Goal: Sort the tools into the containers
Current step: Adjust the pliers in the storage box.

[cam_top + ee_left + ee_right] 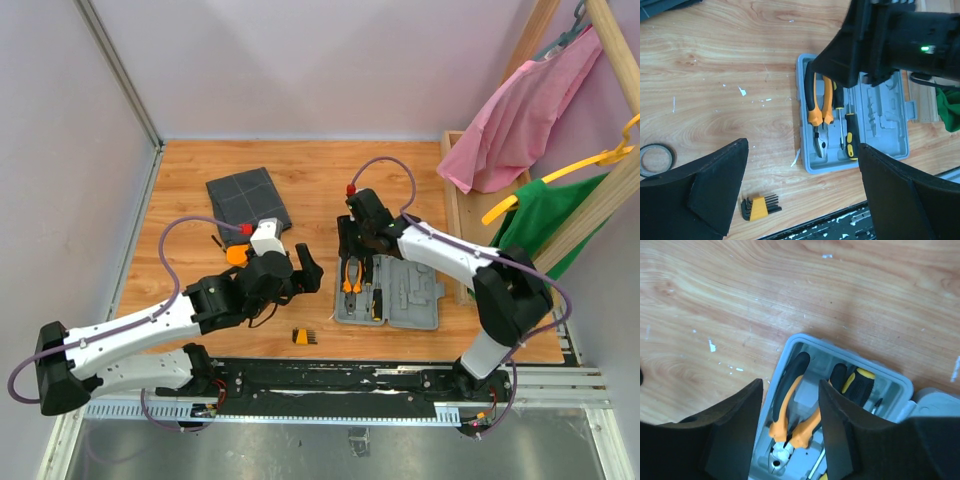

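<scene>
The right end effector (790, 386) hangs over the far left end of the flat light-grey hard plastic case (415, 298), fingers apart and gripping nothing. Between them, inside the case, lie the orange-and-black-handled pliers (781, 422). Two black-and-yellow screwdrivers (850, 136) lie in the case just beside the pliers. The left end effector (802, 150) hovers left of the case, spread wide and empty. On the wooden worktop (715, 75) near the case's near left corner lies the small orange hex key set. The black tape ring (655, 159) lies well left of the case. The round orange piece (237, 255) and the dark grey square fabric pouch (248, 200) lie farther left of the case.
</scene>
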You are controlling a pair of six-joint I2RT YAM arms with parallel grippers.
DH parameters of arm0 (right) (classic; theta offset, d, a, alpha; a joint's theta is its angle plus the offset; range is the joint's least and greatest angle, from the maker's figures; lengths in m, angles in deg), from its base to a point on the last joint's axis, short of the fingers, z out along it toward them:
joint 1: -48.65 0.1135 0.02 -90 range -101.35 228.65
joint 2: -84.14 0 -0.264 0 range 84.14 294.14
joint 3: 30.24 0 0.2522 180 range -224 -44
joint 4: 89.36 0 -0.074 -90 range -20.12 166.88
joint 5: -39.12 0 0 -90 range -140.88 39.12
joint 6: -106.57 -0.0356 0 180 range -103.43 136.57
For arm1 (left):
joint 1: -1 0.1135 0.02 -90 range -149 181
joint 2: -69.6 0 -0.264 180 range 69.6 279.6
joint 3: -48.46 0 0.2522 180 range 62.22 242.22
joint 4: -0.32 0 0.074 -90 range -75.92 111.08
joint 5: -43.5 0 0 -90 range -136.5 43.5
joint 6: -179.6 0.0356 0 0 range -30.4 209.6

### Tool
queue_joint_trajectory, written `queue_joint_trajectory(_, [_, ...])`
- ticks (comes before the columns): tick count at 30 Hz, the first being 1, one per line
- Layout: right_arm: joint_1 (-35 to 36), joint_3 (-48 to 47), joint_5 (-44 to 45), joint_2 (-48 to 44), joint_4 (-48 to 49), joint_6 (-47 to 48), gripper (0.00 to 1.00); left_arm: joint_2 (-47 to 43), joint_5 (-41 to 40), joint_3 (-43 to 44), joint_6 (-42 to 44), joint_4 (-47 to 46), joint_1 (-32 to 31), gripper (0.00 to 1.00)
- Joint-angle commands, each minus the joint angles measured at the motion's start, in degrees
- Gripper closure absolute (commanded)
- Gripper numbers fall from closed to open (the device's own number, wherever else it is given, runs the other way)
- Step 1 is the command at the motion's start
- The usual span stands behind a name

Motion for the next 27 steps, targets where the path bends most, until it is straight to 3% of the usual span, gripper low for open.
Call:
queue_joint_trajectory(1, [-1.2, 3.5, 1.6, -7.1, 2.3, 1.3, 0.45, 1.9, 0.5, 0.8, 1.4, -2.6, -0.2, 0.06])
queue_joint_trajectory(5, [-2.8, 7.0, 4.5, -11.8, 0.8, 0.8, 0.31, 3.9, 1.6, 1.6, 2.6, -3.7, 0.4, 0.06])
queue_joint_trajectory(9, [-5.1, 10.6, 5.6, -17.3, -0.2, -0.6, 0.04, 5.6, 6.6, 1.2, 4.0, -6.7, 3.3, 0.02])
queue_joint_trajectory(10, [-5.4, 11.4, 6.4, -18.7, -0.3, -1.2, 0.01, 6.1, 7.9, 1.1, 4.2, -7.2, 4.2, 0.01])
queue_joint_trajectory(15, [-6.5, 15.8, 9.8, -25.4, 0.6, -0.8, 0.02, 8.6, 9.6, 1.1, 6.5, -9.8, 5.9, 0.01])
queue_joint_trajectory(21, [-8.2, 18.5, 6.2, -28.7, 2.3, 0.6, 0.01, 13.1, 13.1, 1.5, 8.9, -14.4, 7.8, 0.03])
queue_joint_trajectory(24, [-8.4, 18.7, 2.8, -28.9, 2.4, 1.4, 0.12, 16.1, 14.6, 2.4, 10.4, -16.7, 8.8, 0.12])
queue_joint_trajectory(27, [-8.4, 18.8, 1.0, -28.7, 2.2, 0.5, 0.3, 19.9, 15.7, 4.5, 12.2, -17.9, 9.4, 0.25])
